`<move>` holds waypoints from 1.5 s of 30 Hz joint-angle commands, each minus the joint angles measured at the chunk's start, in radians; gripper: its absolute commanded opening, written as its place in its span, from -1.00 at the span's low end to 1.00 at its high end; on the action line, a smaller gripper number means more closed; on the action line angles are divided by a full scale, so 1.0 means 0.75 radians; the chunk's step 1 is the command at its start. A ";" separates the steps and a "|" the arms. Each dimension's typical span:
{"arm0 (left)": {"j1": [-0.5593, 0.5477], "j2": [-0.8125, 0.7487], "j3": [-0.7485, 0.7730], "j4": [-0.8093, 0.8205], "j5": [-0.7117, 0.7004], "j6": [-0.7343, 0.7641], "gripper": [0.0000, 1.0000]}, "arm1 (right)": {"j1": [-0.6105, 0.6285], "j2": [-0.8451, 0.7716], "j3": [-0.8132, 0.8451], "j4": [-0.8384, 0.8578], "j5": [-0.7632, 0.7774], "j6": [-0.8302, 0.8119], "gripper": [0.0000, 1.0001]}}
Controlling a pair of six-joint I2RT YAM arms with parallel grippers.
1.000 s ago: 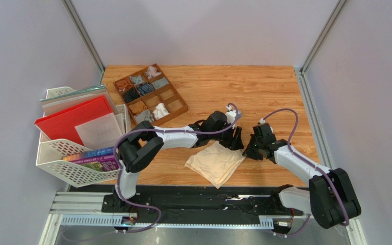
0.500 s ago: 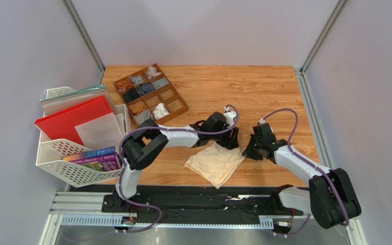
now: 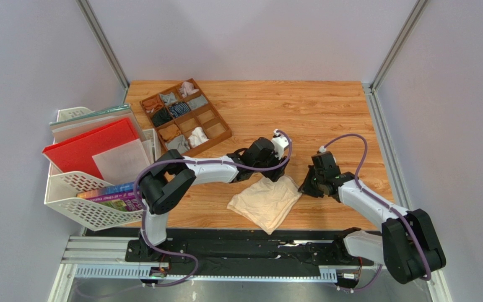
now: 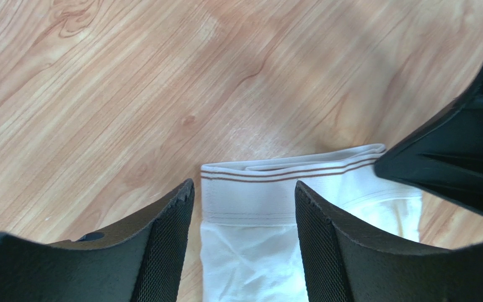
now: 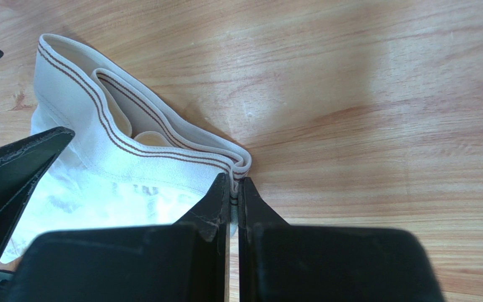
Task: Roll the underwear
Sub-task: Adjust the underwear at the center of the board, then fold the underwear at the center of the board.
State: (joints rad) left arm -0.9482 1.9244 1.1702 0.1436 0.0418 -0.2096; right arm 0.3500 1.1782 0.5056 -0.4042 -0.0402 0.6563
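Left wrist view: my left gripper (image 4: 244, 189) stands parted, the cream underwear (image 4: 260, 264) lying between its fingers. My right gripper (image 5: 234, 189) is pressed together, seemingly pinching the waistband corner at its tips.

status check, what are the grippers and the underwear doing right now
Status: left gripper open, straddling the underwear at its waistband. Then right gripper shut on the waistband corner. Cloth lies on the table, not yet rolled. Nothing blocking; tray far back left.
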 commanded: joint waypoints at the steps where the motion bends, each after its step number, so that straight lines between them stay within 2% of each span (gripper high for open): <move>1: 0.002 -0.036 0.006 0.009 -0.013 0.057 0.33 | -0.002 -0.037 0.001 0.009 -0.008 -0.022 -1.00; 13: 0.002 0.044 0.025 -0.022 0.075 0.016 0.37 | -0.002 -0.070 -0.003 -0.011 -0.002 -0.022 -1.00; 25: 0.002 0.091 0.004 -0.069 -0.121 0.020 0.33 | -0.002 -0.070 -0.003 -0.013 0.000 -0.016 -1.00; 28: 0.002 0.101 0.000 -0.071 -0.115 0.018 0.18 | -0.002 -0.068 -0.001 -0.013 0.000 -0.018 -1.00; 30: 0.002 0.101 -0.012 -0.063 -0.107 -0.001 -0.02 | -0.004 -0.066 0.001 -0.011 -0.002 -0.020 -1.00; 33: 0.002 0.105 -0.032 -0.014 -0.088 -0.027 -0.41 | -0.002 -0.070 0.007 -0.019 -0.016 -0.026 -1.00; 34: 0.002 0.109 -0.028 -0.005 -0.076 -0.035 -0.64 | -0.002 -0.072 0.015 -0.034 -0.016 -0.028 -1.00; 37: 0.002 0.124 -0.010 0.003 -0.080 -0.080 -0.92 | -0.002 -0.080 0.046 -0.087 0.009 -0.032 -1.00; 39: 0.002 0.128 0.000 0.009 -0.096 -0.093 -1.00 | -0.002 -0.082 0.062 -0.101 0.003 -0.037 -1.00; 45: 0.002 0.150 0.037 0.019 -0.133 -0.085 -1.00 | -0.002 -0.100 0.115 -0.128 0.001 -0.030 -1.00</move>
State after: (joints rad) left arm -0.9493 2.0033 1.1721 0.1627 -0.0250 -0.2657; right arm 0.3500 1.1271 0.5304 -0.4725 -0.0456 0.6498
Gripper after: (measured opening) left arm 0.009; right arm 0.007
